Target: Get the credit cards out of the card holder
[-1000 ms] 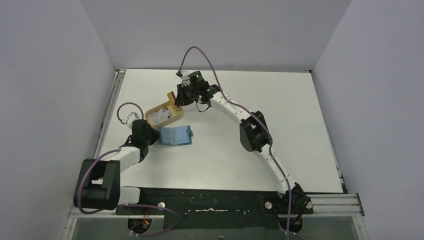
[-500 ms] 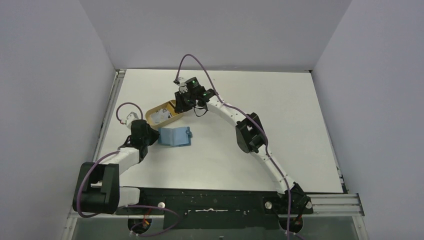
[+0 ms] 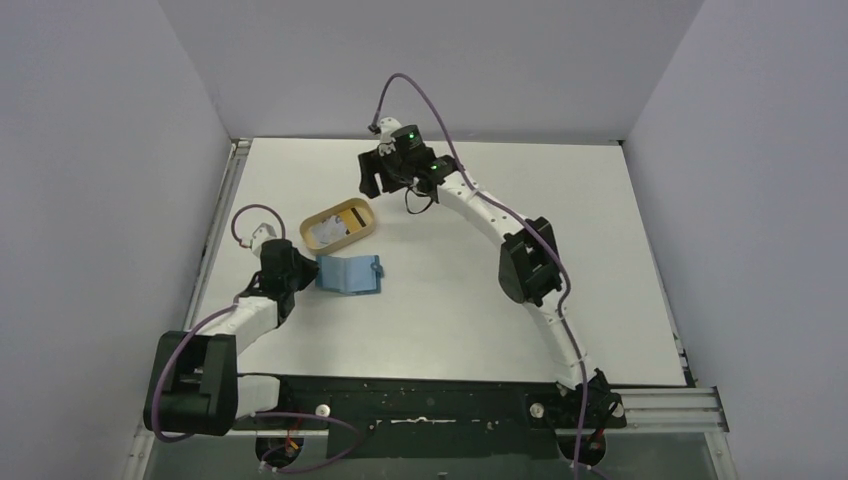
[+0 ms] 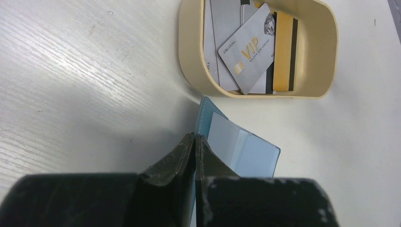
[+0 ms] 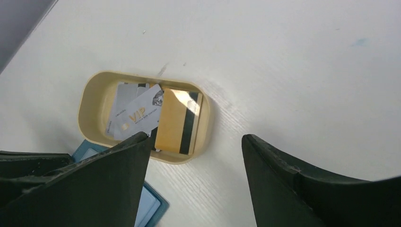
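Right pincer (image 3: 370,180), jaws apart, hangs over the desk's (image 3: 600,250) far middle in the top view, card holder (image 3: 350,273) lying nearer-left past the tray (image 3: 350,241), long axis crosswise; left wrist shows left pincer (image 4: 195,142) clamped on its edge, pockets (image 4: 246,153) seemingly empty; right wrist shows credit cards (image 5: 175,123) in the tray.

The credit cards (image 5: 142,113) lie overlapping inside the tan tray (image 5: 90,94). The right hand (image 5: 195,138), spread wide and empty, hangs above and beyond the tray's far right end, with the card holder (image 5: 146,208) just beside the near rim.
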Controlling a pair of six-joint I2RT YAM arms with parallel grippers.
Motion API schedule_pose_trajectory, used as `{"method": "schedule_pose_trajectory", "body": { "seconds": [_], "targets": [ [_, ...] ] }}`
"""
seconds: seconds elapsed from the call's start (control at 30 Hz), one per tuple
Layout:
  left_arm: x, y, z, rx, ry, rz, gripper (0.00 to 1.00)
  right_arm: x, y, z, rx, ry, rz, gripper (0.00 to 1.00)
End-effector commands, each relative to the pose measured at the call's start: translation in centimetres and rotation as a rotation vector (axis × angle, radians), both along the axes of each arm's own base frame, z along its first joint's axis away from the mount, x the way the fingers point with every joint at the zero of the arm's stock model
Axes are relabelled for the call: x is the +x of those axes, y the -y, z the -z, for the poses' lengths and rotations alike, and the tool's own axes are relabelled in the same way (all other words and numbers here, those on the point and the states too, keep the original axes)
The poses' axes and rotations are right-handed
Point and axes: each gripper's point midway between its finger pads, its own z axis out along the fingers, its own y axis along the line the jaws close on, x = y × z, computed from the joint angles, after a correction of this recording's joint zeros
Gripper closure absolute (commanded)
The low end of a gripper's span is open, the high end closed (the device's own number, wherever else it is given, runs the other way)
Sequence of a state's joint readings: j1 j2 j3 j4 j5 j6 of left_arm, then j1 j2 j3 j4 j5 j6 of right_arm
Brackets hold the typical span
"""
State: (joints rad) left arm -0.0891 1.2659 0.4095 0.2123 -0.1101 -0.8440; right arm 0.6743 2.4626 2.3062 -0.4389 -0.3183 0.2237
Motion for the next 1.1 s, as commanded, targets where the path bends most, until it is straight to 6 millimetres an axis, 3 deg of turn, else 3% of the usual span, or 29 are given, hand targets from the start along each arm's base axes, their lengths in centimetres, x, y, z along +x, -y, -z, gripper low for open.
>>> {"method": "schedule_pose_trajectory", "body": {
  "seconds": [0.0,0.17,0.4,0.53,0.63,0.83,0.9,1.07],
  "targets": [
    [0.3,0.9,-1.3,-0.006,0.054,0.027,1.0,0.7,2.8,-11.7,0.068,0.232,0.08,0.28],
    [0.2,2.8,-1.5,0.021,0.07,0.05,1.0,-3.5,4.7,-12.3,0.052,0.208,0.067,0.29],
    [-0.5,6.7,-1.2,0.041,0.067,0.092,1.0,-13.6,3.5,-7.1,0.016,0.036,-0.054,0.37],
    [-1.1,8.6,-1.2,0.035,0.082,0.109,1.0,-17.3,3.0,-4.3,0.161,-0.117,-0.062,0.39],
    [-1.4,9.8,-2.3,0.027,0.119,0.125,1.0,-18.7,3.3,-2.3,0.168,-0.162,-0.031,0.38],
    [-1.5,11.9,-6.0,0.061,0.154,0.182,1.0,-21.0,3.0,-1.1,0.098,-0.113,-0.013,0.34],
    [-1.7,12.5,-7.8,0.104,0.168,0.213,1.0,-21.0,4.3,-0.8,0.095,-0.096,0.048,0.33],
    [-2.3,14.0,-10.6,0.272,0.166,0.282,1.0,-20.5,11.1,0.1,0.039,-0.036,0.293,0.28]
  ]
}}
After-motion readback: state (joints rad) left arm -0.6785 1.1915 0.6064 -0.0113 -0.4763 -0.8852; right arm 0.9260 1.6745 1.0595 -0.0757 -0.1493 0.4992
